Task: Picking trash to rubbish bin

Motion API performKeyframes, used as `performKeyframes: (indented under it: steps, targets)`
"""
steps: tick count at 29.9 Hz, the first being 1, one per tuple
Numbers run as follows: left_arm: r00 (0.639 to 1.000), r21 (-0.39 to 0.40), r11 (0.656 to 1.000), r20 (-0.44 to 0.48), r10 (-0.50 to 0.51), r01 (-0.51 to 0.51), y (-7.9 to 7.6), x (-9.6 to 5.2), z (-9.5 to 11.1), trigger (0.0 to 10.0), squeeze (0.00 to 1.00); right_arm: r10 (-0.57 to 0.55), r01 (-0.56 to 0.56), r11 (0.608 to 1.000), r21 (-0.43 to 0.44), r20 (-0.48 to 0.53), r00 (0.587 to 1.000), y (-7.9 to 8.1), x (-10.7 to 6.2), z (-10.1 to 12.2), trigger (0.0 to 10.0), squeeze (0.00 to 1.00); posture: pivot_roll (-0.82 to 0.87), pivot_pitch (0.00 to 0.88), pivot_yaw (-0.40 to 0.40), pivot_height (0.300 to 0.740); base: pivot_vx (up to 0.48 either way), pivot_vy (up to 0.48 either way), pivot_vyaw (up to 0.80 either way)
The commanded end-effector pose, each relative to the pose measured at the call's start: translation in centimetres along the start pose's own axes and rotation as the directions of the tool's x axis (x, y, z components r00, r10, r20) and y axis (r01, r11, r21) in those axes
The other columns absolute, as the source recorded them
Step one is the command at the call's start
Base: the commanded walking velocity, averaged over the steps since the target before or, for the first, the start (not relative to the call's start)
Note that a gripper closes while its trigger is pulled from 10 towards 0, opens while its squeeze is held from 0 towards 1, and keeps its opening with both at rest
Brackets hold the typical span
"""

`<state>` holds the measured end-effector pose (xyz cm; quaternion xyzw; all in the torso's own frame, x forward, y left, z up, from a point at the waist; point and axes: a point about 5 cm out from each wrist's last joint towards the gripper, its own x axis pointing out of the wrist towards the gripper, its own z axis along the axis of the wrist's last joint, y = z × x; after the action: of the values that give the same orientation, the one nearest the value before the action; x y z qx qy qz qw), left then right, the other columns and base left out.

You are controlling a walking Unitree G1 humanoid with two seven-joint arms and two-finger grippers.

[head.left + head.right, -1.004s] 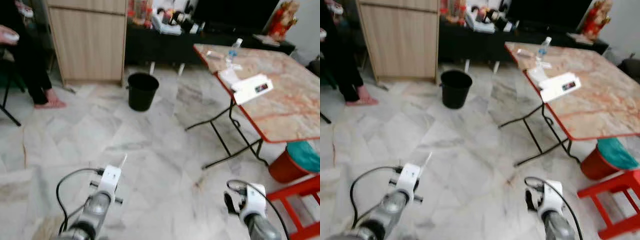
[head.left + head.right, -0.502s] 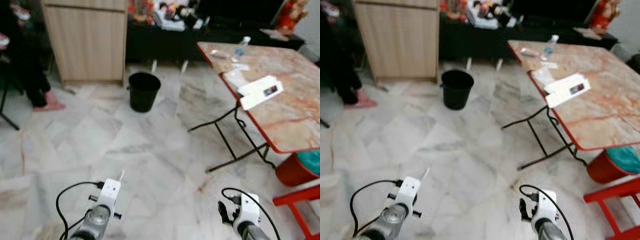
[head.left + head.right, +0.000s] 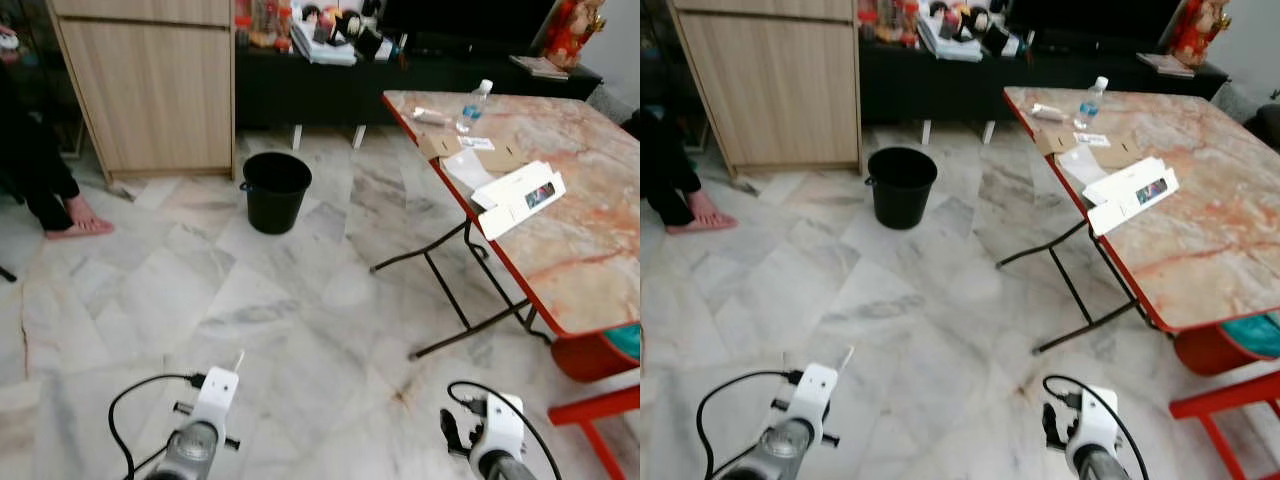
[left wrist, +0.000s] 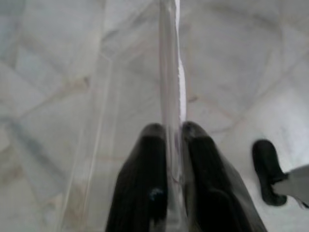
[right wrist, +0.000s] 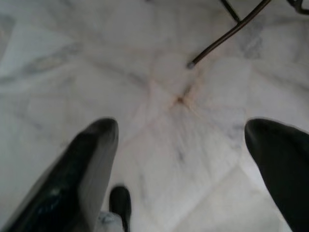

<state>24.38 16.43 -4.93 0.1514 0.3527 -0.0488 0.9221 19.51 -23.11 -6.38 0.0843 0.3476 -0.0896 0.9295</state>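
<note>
My left gripper point(image 4: 170, 133) is shut on a thin sheet of clear plastic trash point(image 4: 169, 82) that sticks out ahead of its fingers point(image 4: 153, 159). From the head the plastic shows as a pale sliver point(image 3: 238, 360) in front of the left wrist, low over the marble floor. A black rubbish bin point(image 3: 275, 190) stands upright and open on the floor, well ahead and slightly to the right of that wrist. My right gripper point(image 5: 181, 130) is open, its fingers point(image 5: 91, 159) spread wide over bare floor with nothing between them.
A folding table point(image 3: 590, 240) with red edges fills the right side, carrying a water bottle point(image 3: 478, 100), a white box point(image 3: 520, 195) and papers. A red tub point(image 3: 590, 355) and red stool point(image 3: 600, 420) sit beneath it. A wooden cabinet point(image 3: 150, 80) and a person's foot point(image 3: 75, 222) are at far left.
The whole view has shifted and sharpened as the camera moved. Both arms stay low in front, the left still holding the plastic, the right still open.
</note>
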Motion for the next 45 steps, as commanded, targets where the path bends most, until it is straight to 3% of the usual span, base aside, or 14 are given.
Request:
performKeyframes:
  steps: [1,16,31,36,45]
  targets:
    - [1.0,0.034,0.999,0.004,-0.028,0.028,-0.3,0.1,0.3,10.0,0.0,-0.038,0.037,0.999,0.039,0.02,0.999,-0.5,-0.1,0.2,10.0,0.0,0.0,0.105,-0.135,0.74,0.307,0.0,0.0]
    - [0.999,0.15,0.988,0.013,-0.051,0.049,1.1,0.4,1.4,10.0,0.0,-0.075,0.063,0.985,0.162,0.069,0.995,1.3,0.1,0.0,10.0,0.0,0.0,0.081,-0.002,0.74,0.221,0.0,0.0]
    - [1.0,0.145,0.989,0.025,-0.014,0.01,1.9,0.5,2.0,10.0,0.0,-0.085,0.072,0.977,0.2,0.058,0.995,1.7,0.2,-0.1,10.0,0.0,0.02,0.081,-0.025,0.74,0.295,0.0,0.0]
    - [1.0,0.106,0.994,0.012,0.007,-0.009,2.0,0.5,1.6,10.0,0.0,-0.087,0.076,0.977,0.197,0.047,0.995,1.6,0.2,-0.2,10.0,0.0,0.02,0.073,-0.041,0.74,0.126,0.0,0.0]
    - [1.0,0.104,0.995,0.004,0.008,-0.008,1.9,0.4,1.4,10.0,0.0,-0.093,0.083,0.977,0.199,0.042,0.995,1.4,0.2,-0.2,10.0,0.0,0.03,0.069,-0.043,0.74,0.0,0.0,0.0]
